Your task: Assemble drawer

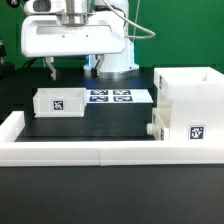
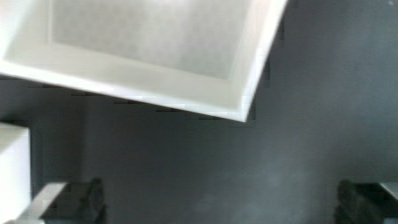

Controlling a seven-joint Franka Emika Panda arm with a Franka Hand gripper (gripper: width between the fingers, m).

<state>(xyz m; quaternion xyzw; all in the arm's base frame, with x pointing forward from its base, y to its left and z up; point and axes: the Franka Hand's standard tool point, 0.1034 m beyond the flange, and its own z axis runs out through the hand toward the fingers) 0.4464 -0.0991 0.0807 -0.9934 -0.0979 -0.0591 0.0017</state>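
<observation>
Drawer shell [image 1: 188, 100] stands tall, well apart from my fingers [image 2: 68, 200]. A second tray [image 1: 156, 130] touches its side low down; whether that tray is seated in it I cannot tell. The small tray [image 2: 157, 48], which I judge to be my next concern, lies open side up on the black table [image 2: 267, 150]. It sits beyond my fingertips, not between them. My gripper [image 1: 70, 66] hangs above the table, spread wide and holding nothing.

The likeliest trouble comes from the angle. In the wrist view the small tray sits skewed to the line my fingers close along. If I came down as I am, I would probably catch a corner instead of two flat walls, and the tray would twist or skid across the table. Its walls look thin and smooth, so a shallow pinch on the rim could slip free on the lift. Dropping a fingertip onto the rim would tip it or shove it.

The marker board [image 1: 115, 97] lies flat just beside the small tray, on the side facing the shell, so a pushed tray could ride onto it. The low white wall [image 1: 80, 150] runs along the table edge on the far side of the tray from me. A pale edge [image 2: 13, 165] shows close by one finger; I cannot tell what it is. Nothing stands between my fingers and the tray.
</observation>
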